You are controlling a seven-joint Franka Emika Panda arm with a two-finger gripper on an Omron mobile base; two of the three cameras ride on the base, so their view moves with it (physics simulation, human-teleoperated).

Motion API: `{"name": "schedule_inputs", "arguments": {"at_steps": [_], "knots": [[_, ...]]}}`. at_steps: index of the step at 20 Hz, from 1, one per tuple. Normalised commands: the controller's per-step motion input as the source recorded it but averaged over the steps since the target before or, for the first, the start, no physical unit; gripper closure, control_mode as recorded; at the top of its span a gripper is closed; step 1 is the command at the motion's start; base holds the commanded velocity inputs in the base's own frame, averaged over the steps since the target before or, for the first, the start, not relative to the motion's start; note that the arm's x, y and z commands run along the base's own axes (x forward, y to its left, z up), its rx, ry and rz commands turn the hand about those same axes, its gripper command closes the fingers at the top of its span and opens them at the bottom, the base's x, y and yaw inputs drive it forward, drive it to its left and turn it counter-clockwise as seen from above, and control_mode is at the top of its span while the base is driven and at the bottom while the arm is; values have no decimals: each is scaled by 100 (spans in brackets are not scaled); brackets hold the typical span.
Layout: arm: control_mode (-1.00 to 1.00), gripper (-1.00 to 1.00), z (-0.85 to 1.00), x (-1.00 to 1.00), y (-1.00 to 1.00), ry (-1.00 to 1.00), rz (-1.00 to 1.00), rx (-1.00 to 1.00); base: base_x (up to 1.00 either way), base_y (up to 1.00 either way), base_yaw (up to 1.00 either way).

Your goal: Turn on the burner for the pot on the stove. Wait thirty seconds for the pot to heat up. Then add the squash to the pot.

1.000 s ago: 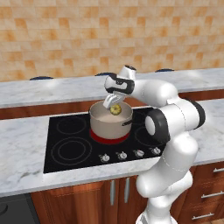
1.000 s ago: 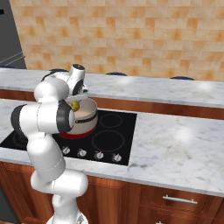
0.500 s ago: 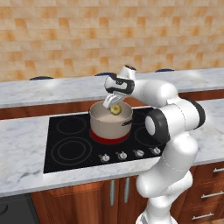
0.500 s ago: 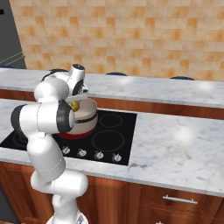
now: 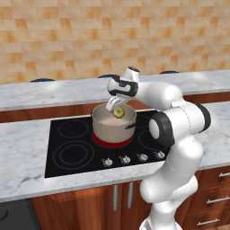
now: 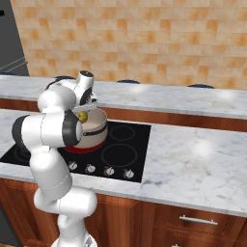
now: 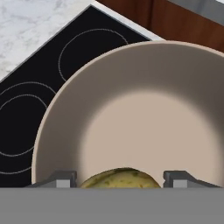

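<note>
The gripper (image 5: 117, 108) hangs just above the pot (image 5: 114, 124), its fingers clamped on the yellow-olive squash (image 5: 119, 112), so the pot's pale inside lies straight below it, over the red-glowing burner (image 5: 112, 142), for a clean drop.

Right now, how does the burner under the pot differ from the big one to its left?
The burner under the pot glows red at its edge; the left zone is dark with thin grey rings. The burner is mostly hidden by the pot; the left zone lies bare. The pincer holds the squash over the pot. Both zones are round, in the same black stove.
</note>
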Motion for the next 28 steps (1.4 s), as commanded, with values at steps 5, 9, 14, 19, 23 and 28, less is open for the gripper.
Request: {"name": "schedule_inputs", "arguments": {"at_steps": [5, 9, 14, 19, 23, 28], "knots": [[-100, 100, 0, 0, 0, 0, 0, 0, 0, 0, 0], [-100, 100, 0, 0, 0, 0, 0, 0, 0, 0, 0], [-100, 100, 0, 0, 0, 0, 0, 0, 0, 0, 0], [-100, 100, 0, 0, 0, 0, 0, 0, 0, 0, 0], [-100, 100, 0, 0, 0, 0, 0, 0, 0, 0, 0], [-100, 100, 0, 0, 0, 0, 0, 0, 0, 0, 0]]}}
